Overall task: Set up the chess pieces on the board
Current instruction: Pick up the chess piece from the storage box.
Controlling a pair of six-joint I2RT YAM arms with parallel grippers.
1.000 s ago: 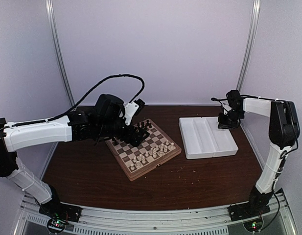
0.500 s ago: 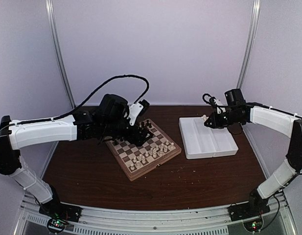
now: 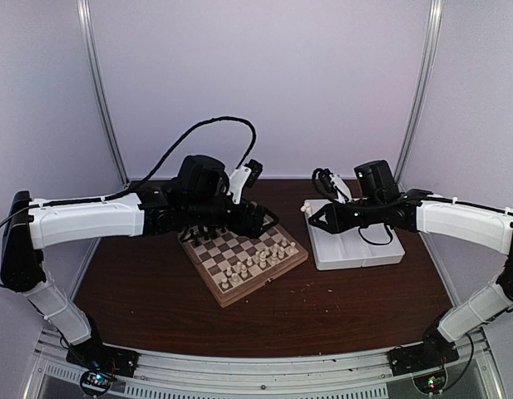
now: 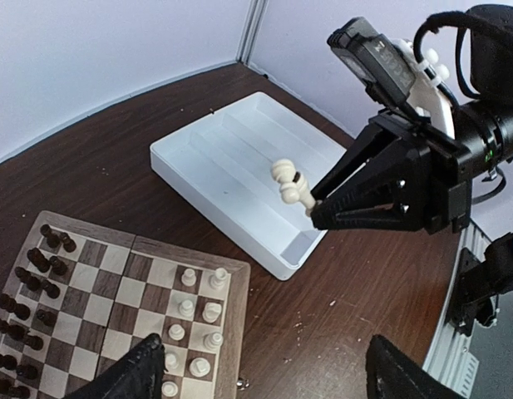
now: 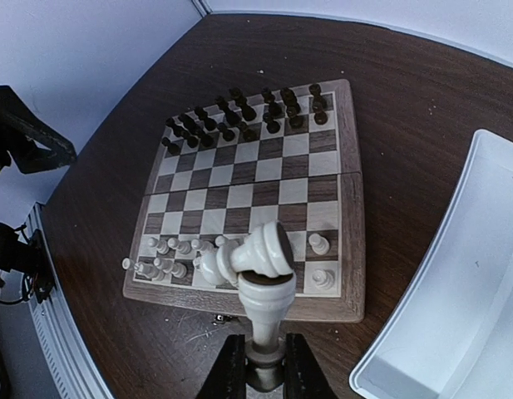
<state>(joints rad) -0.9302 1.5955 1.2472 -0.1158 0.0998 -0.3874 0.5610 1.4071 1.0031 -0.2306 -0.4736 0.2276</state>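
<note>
The board (image 3: 258, 287) lies at the table's middle, turned at an angle; it also shows in the right wrist view (image 5: 352, 249) and the left wrist view (image 4: 236, 332). Several cream chess pieces (image 3: 258, 261) stand in its near rows (image 5: 321, 243). My right gripper (image 3: 316, 221) is shut on a cream chess piece (image 5: 267, 312). A second cream piece (image 5: 260, 252) clings sideways to the first. It holds them in the air between tray and board (image 4: 289, 183). My left gripper (image 3: 258, 221) hangs wide open and empty over the board's far right side, with both fingers (image 4: 131, 376) in its own view.
A white tray (image 3: 356, 241) stands right of the board (image 4: 231, 158), its corner in the right wrist view (image 5: 456, 316). Dark pieces (image 5: 239, 112) fill the board's far rows. Small crumbs lie on the brown table (image 3: 306, 287) near the board.
My right arm has swung left from the tray's far right corner toward the board, carrying the cream pieces. My left gripper has moved right along the board's far side.
</note>
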